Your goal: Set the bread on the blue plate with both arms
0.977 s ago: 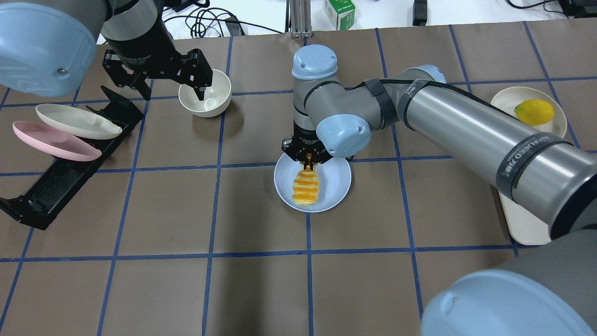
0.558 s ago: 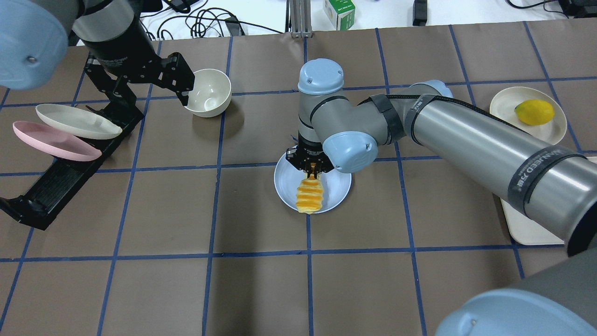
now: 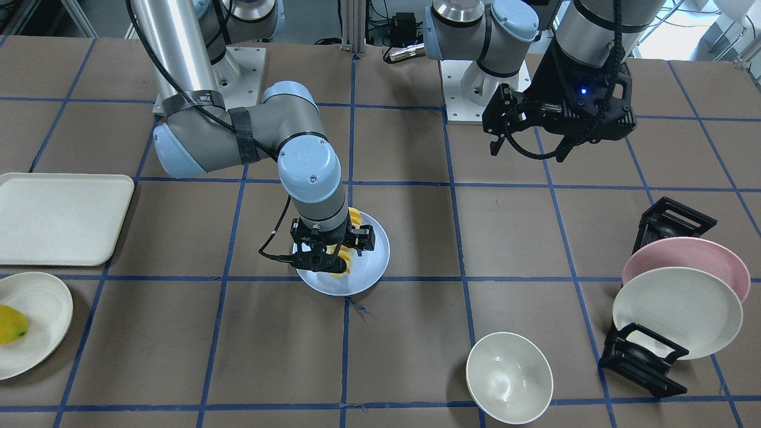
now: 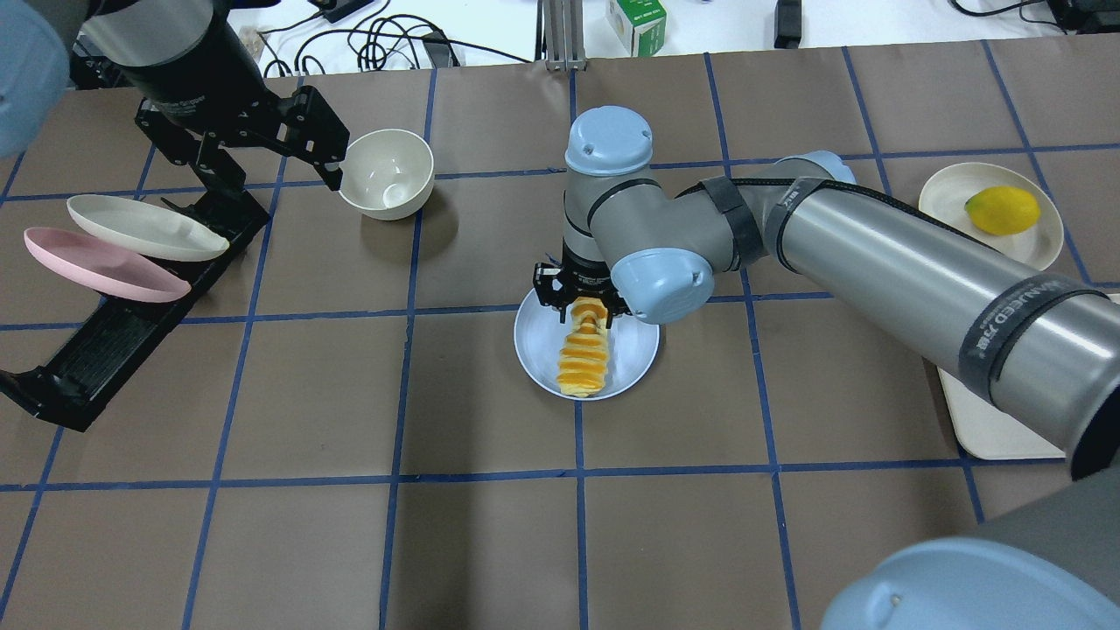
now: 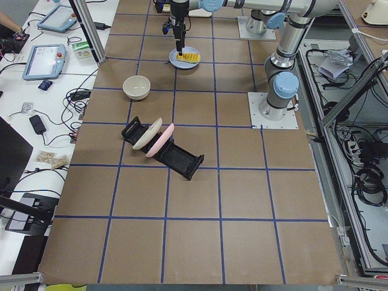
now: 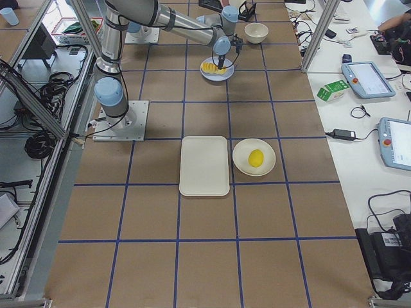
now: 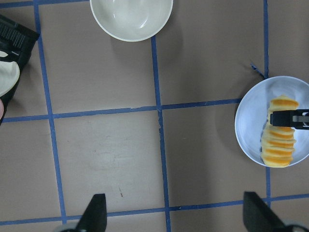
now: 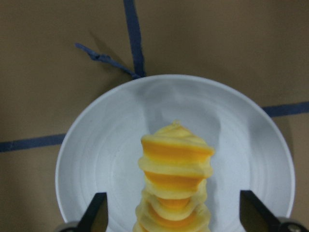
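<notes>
The bread (image 4: 584, 359) lies lengthwise on the blue plate (image 4: 632, 352) near the table's middle. It also shows in the front view (image 3: 340, 263) and the right wrist view (image 8: 176, 164). My right gripper (image 4: 582, 304) is open, low over the bread's far end, and its fingers (image 8: 99, 210) stand apart on either side of the loaf without holding it. My left gripper (image 4: 276, 173) is open and empty, high at the far left beside the white bowl (image 4: 387, 173). Its wrist view shows the plate (image 7: 248, 125) and bread (image 7: 279, 145) at the right edge.
A black dish rack (image 4: 131, 306) holds a pink plate (image 4: 96, 262) and a cream plate (image 4: 144, 227) at the left. A cream plate (image 4: 1037, 236) with a yellow fruit (image 4: 1002, 210) sits at the far right, and a cream tray (image 4: 989, 420) lies beneath the right arm.
My right gripper has opened and let go of the bread, which now lies flat on the blue plate. My left gripper has drawn back to the left, away from the bowl.
</notes>
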`<action>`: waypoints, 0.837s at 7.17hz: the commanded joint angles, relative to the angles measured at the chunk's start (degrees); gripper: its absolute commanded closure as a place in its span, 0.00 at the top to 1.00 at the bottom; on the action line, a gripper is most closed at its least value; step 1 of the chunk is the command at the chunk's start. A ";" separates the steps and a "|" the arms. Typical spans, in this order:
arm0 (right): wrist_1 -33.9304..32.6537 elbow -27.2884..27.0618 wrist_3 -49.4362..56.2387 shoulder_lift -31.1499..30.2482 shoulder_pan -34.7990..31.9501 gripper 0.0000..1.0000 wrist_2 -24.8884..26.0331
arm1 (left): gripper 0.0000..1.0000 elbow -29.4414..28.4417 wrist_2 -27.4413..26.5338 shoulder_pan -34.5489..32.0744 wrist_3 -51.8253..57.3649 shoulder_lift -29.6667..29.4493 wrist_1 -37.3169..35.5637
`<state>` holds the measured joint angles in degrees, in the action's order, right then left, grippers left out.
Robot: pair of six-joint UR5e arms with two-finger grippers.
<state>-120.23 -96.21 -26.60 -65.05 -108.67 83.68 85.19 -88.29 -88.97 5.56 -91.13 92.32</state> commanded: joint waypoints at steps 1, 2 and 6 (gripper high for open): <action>7.23 0.93 7.64 -6.46 5.01 1.00 0.26 | 1.00 0.32 0.05 -0.50 -0.02 -0.10 0.05; 13.55 1.02 9.88 -11.54 10.18 1.00 0.43 | 1.00 0.41 0.13 -0.59 -0.20 -0.19 0.14; 28.26 1.11 14.56 -24.83 19.63 1.00 3.16 | 1.00 0.68 -0.04 -0.77 -0.55 0.16 0.23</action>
<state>-95.93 -95.22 -13.14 -86.16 -90.31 86.29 85.88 -88.25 -89.62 4.97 -91.09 92.60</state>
